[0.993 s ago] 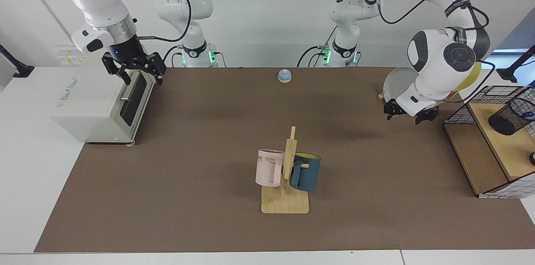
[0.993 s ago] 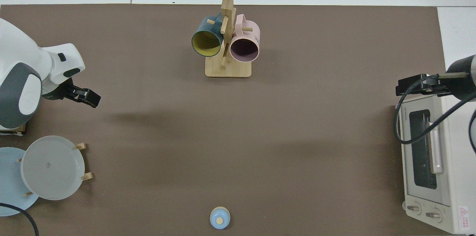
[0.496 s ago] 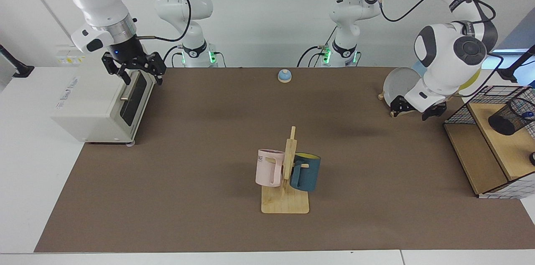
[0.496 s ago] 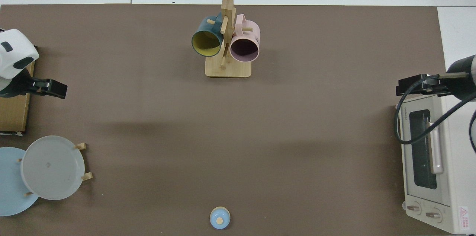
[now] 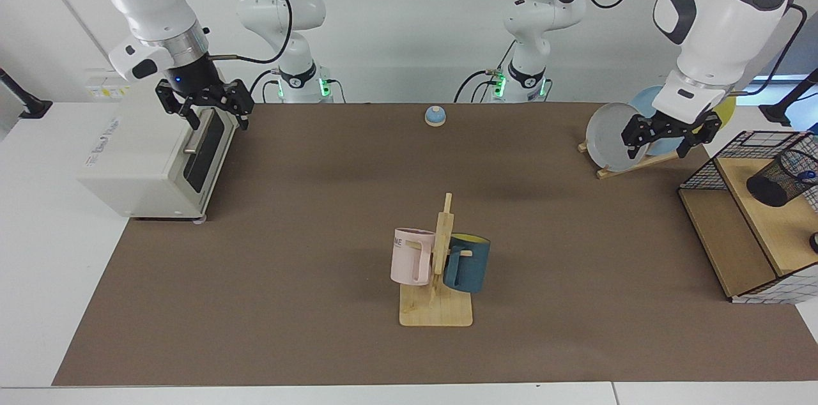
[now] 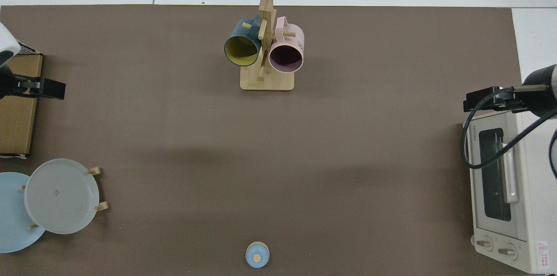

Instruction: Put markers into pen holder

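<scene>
Raised and swung back since 1 second ago, the left gripper (image 5: 668,132) now hangs in front of the standing plates (image 5: 613,137), where before it sat low over the table (image 5: 319,232) beside the shelf. The pen holder (image 5: 781,178) lies to its outer side and lower, on the wooden shelf (image 5: 760,226) inside the wire basket frame (image 5: 735,156). A blue end of the marker (image 5: 808,174) shows inside its mesh mouth, so the marker looks already housed; how deep it sits I cannot tell. That gripper's fingers are spread apart and carry nothing. No other marker shows on the table, so little seems left beyond parking the arm. The right gripper (image 5: 206,105) waits, fingers apart and empty, above the toaster oven (image 5: 153,156), unchanged.
</scene>
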Motion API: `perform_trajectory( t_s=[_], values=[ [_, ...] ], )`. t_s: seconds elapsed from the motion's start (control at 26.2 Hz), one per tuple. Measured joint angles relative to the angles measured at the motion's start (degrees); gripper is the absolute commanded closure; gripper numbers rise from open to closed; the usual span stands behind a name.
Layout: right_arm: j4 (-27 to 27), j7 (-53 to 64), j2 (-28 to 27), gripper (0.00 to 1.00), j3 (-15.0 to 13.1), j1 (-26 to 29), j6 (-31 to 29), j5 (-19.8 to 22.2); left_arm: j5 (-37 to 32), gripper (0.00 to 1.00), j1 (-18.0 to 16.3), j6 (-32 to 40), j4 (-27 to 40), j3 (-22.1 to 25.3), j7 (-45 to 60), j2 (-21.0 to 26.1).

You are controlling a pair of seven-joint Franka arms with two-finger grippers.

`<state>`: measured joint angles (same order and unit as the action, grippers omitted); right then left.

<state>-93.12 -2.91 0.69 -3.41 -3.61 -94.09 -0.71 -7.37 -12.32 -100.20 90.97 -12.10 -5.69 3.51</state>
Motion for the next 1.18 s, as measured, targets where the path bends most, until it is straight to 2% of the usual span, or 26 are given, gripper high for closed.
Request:
perform_trajectory(
  t_s=[0.15,0.31,0.46,0.61,0.95,1.18],
  values=[
    [0.00,0.00,0.00,0.00,0.00,0.00,0.00,0.00,1.14,0.00,0.29,1.49,-0.35,-0.18,0.18,-2.12],
    [0.00,0.00,0.00,0.00,0.00,0.00,0.00,0.00,1.31,0.00,3.19,3.95,-0.36,0.13,1.99,-3.24],
    [0.00,0.00,0.00,0.00,0.00,0.00,0.00,0.00,1.53,0.00,5.24,6.14,-0.46,0.06,8.89,-3.71],
    [0.00,0.00,0.00,0.00,0.00,0.00,0.00,0.00,3.61,0.00,5.82,7.67,-1.87,0.07,14.13,-3.82],
    [-0.01,0.00,0.00,0.00,0.00,0.00,0.00,0.00,4.99,0.00,6.33,7.82,-1.74,4.52,5.88,-3.78],
    [-0.01,0.00,0.00,0.00,0.00,0.00,0.00,0.00,5.06,0.00,10.27,7.56,-1.70,8.45,4.47,-3.69]
  ],
)
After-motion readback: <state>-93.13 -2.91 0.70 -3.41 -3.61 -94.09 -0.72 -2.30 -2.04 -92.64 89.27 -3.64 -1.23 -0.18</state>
